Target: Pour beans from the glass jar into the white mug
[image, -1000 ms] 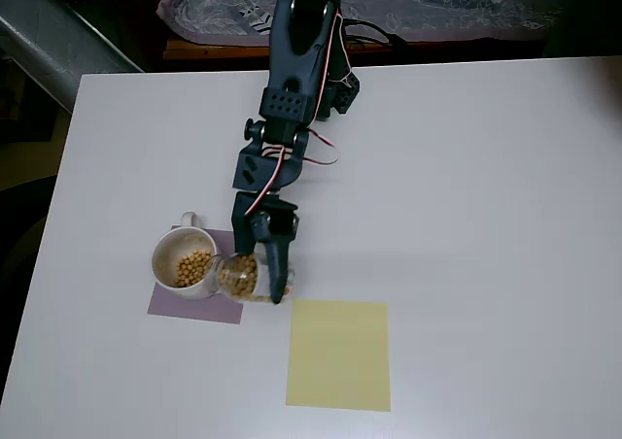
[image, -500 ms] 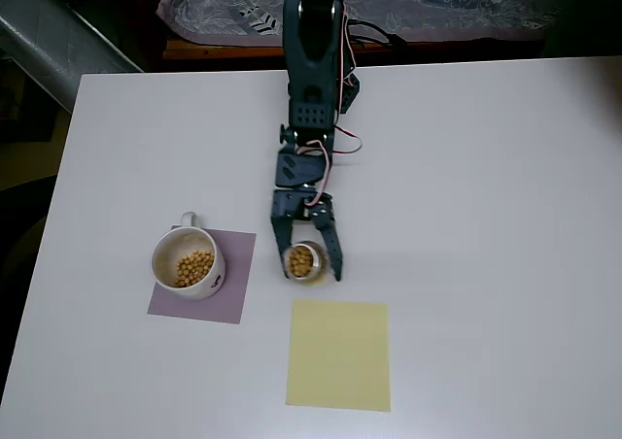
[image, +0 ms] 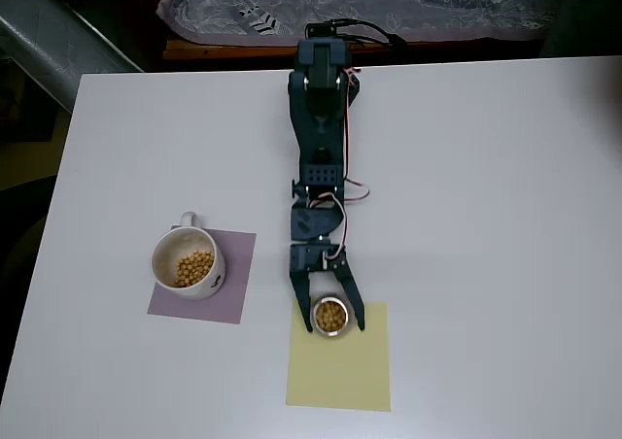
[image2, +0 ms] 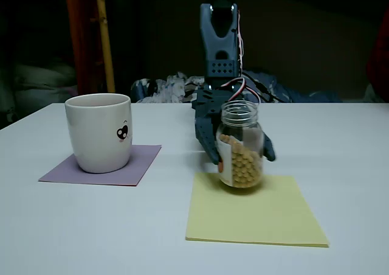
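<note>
The glass jar (image: 331, 316) (image2: 240, 142) stands upright on the far end of a yellow sheet (image: 340, 371) (image2: 255, 217), with tan beans (image2: 246, 163) filling its lower half. My gripper (image: 333, 322) (image2: 242, 156) is opening around the jar, one dark finger on each side of it. The white mug (image: 185, 262) (image2: 99, 140) sits to the left on a purple mat (image: 236, 293) (image2: 141, 162). It holds a layer of beans (image: 194, 267), and in the fixed view a small dark face mark faces the camera.
The arm (image: 319, 138) stretches from the table's far edge toward the jar. A patterned cloth (image: 389, 2) lies beyond the far edge. White tabletop (image: 505, 245) spreads to the right of the yellow sheet.
The jar went from tilted over the mug to upright. My gripper carried it right and toward the near side, onto the yellow sheet.
</note>
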